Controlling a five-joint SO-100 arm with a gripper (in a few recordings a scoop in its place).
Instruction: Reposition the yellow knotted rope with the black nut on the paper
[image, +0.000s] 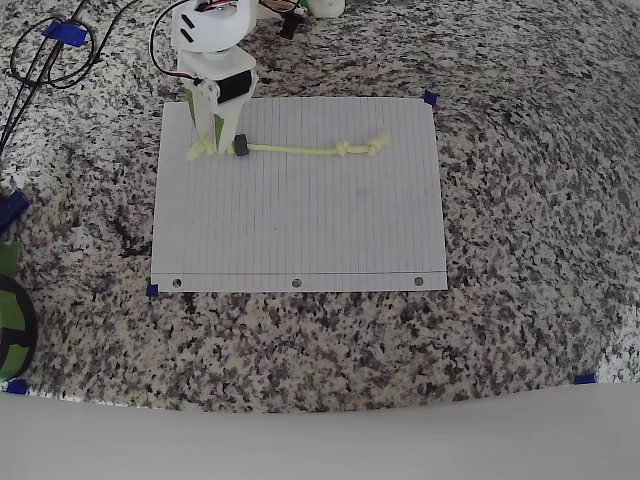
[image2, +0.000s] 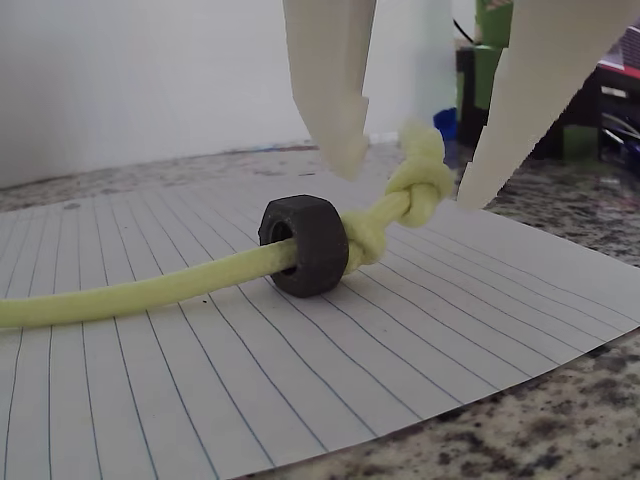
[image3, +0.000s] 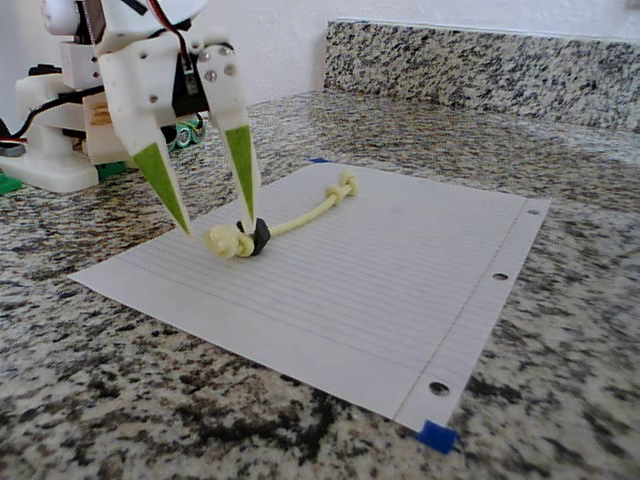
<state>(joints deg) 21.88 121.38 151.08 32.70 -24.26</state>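
Note:
The yellow knotted rope (image: 300, 150) lies stretched left to right across the far part of the paper (image: 300, 220). The black nut (image: 240, 146) sits on the cord right against the left knot. My gripper (image: 215, 140) stands open over that end, fingertips down near the sheet. In the wrist view the gripper (image2: 410, 180) straddles the knot, with the nut (image2: 305, 245) just in front of the left finger and the rope (image2: 150, 295) running off left. In the fixed view the gripper (image3: 220, 224) brackets the knot beside the nut (image3: 260, 238) on the paper (image3: 380, 290). Nothing is gripped.
The sheet lies on a speckled granite counter (image: 520, 250) with blue tape bits (image: 431, 98) at its corners. Black cables (image: 50, 60) loop at the far left. A green and black object (image: 10, 310) sits at the left edge. A granite backsplash (image3: 480, 65) rises behind.

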